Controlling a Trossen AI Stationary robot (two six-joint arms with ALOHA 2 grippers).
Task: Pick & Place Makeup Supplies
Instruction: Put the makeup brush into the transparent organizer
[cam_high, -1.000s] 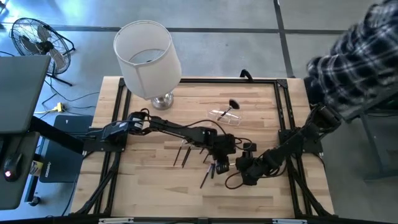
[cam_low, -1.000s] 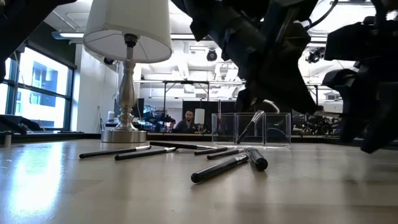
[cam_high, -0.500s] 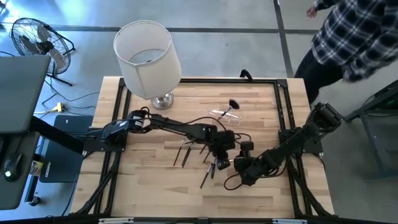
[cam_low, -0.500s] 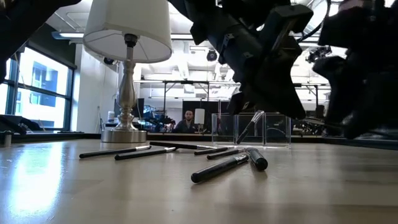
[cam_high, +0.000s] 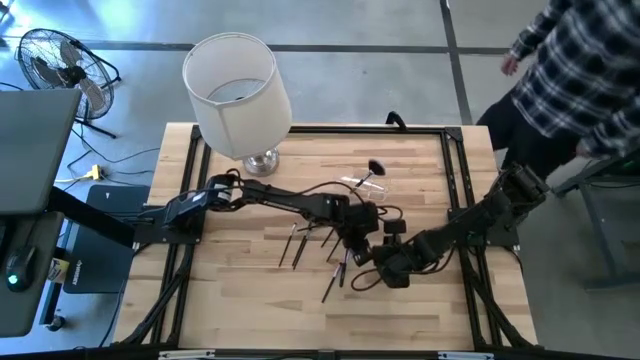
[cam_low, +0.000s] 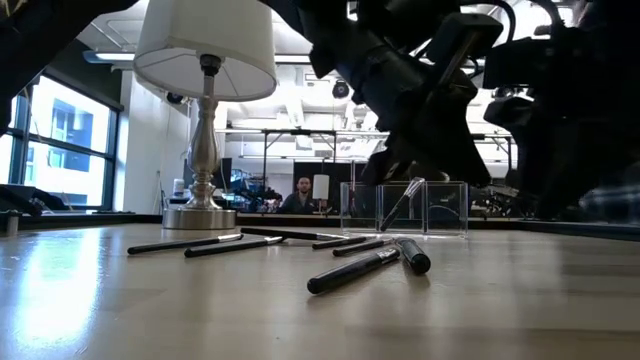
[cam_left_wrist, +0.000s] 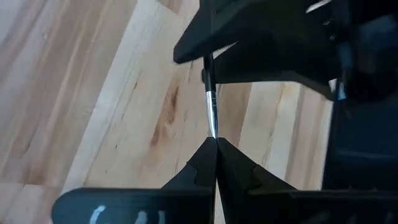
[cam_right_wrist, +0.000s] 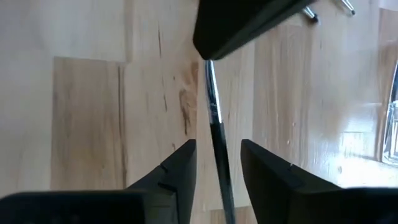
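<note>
Slim silver-ferruled brush (cam_right_wrist: 213, 118) spans both dark tools above pale wood.

A pale butcher-block wooden table (cam_high: 250, 290) with a black frame carries a silver-based lamp with a white drum shade (cam_high: 240, 95), well away from both sets of jaws, a clear plastic organizer (cam_low: 405, 208) beyond them, and thin dark makeup brushes and pencils (cam_low: 362, 268) scattered beneath and beside them.
</note>
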